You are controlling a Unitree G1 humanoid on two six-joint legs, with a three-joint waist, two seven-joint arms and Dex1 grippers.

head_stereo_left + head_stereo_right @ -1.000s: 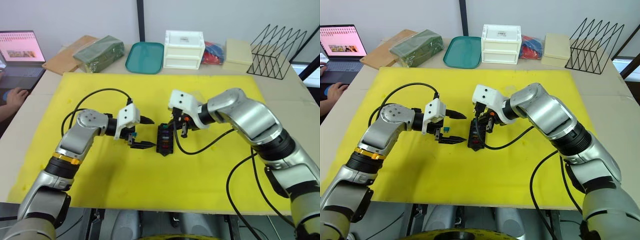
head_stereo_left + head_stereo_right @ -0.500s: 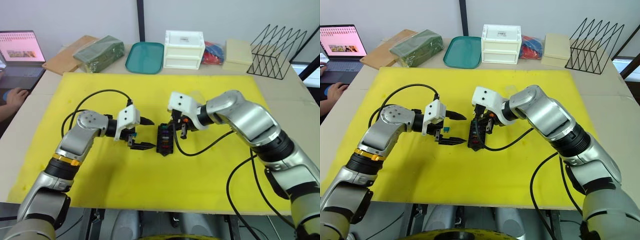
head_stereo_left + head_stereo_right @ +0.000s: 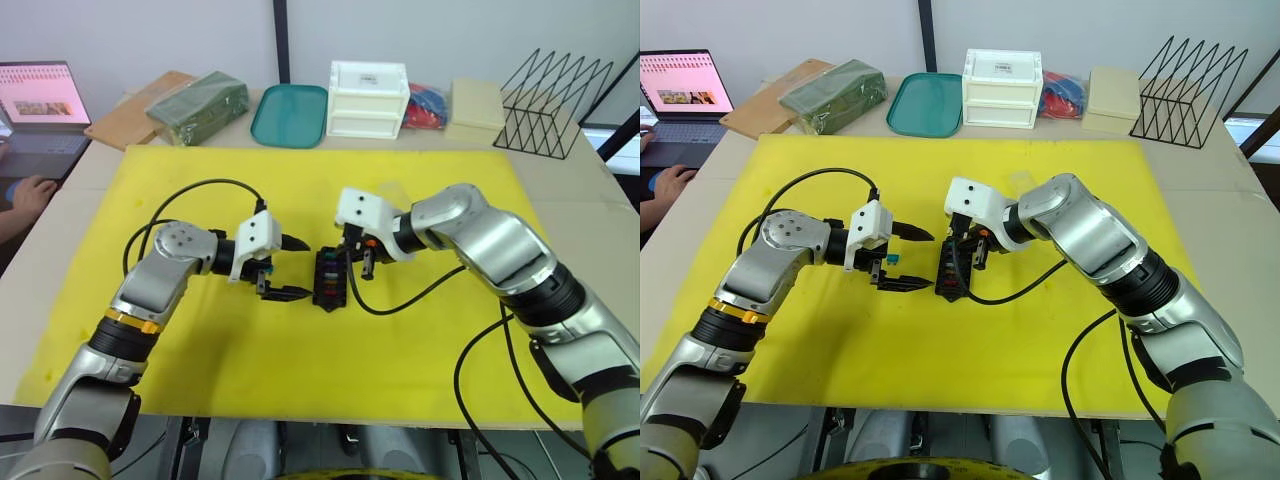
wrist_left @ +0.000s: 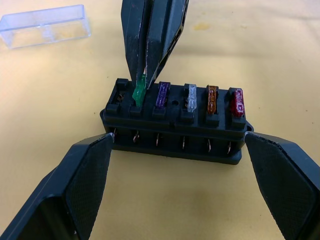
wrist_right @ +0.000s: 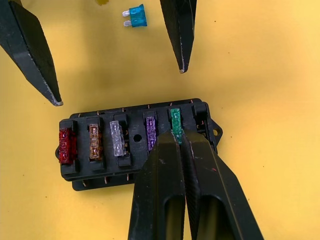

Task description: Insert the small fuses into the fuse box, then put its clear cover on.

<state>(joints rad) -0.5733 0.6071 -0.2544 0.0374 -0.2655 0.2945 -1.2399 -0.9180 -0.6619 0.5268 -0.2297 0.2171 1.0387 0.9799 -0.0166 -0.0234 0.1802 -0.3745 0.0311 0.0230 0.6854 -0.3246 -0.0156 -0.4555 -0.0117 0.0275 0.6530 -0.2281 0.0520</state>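
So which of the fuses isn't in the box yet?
The teal fuse: it lies loose on the yellow mat, while the others stand in the fuse box, the green fuse pinched by the right gripper.

Both arms: silver-grey rounded shells, black joints, gold ring on left forearm. White camera blocks at wrists, looping black cables. Black tapered fingers, textured inner pads.

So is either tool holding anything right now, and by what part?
The right tool pinches the small green plastic blade fuse by its top edge, over the black rectangular fuse box. The left tool is open, holding nothing.
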